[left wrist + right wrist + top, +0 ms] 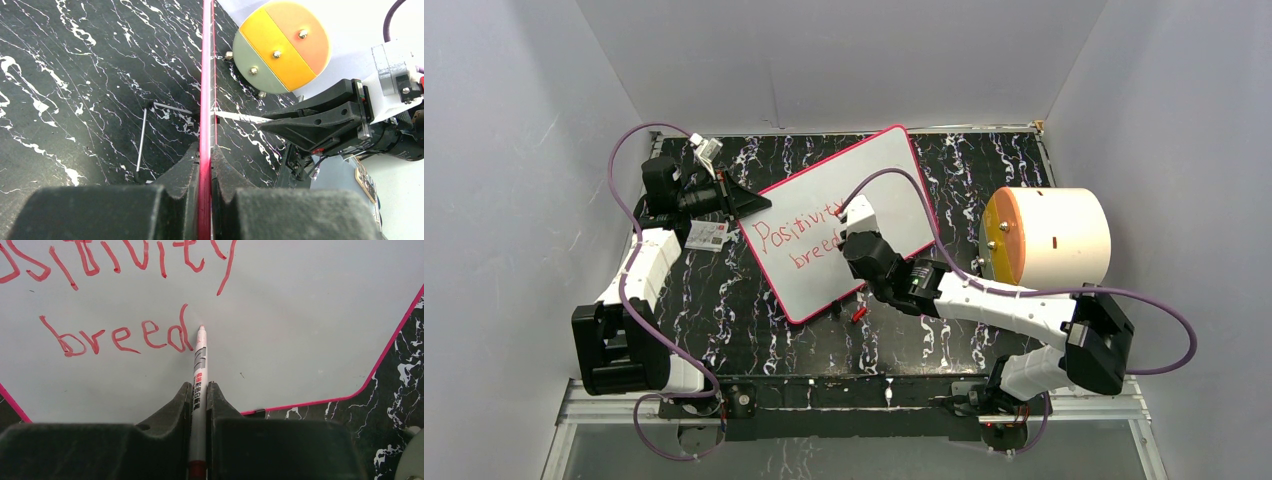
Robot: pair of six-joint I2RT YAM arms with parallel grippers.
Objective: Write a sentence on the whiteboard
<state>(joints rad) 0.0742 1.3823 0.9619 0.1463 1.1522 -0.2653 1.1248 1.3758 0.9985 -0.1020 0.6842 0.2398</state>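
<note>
The whiteboard [894, 185] with a pink-red frame lies tilted on the black marbled table. Red handwriting on it reads "Positivity" over "breed" [816, 248]; the same letters show in the right wrist view [120, 337]. My right gripper [199, 390] is shut on a white marker [200, 370] whose red tip sits just right of the final "d". It hovers over the board's lower middle [856, 240]. My left gripper [205, 155] is shut on the board's pink frame edge [206, 75], at the board's upper left corner [749, 203].
A large white cylinder with an orange, yellow and green face [1049, 238] lies right of the board. A small white printed card [707, 235] lies left of it. A red marker cap [859, 314] lies below the board's near edge. Grey walls enclose the table.
</note>
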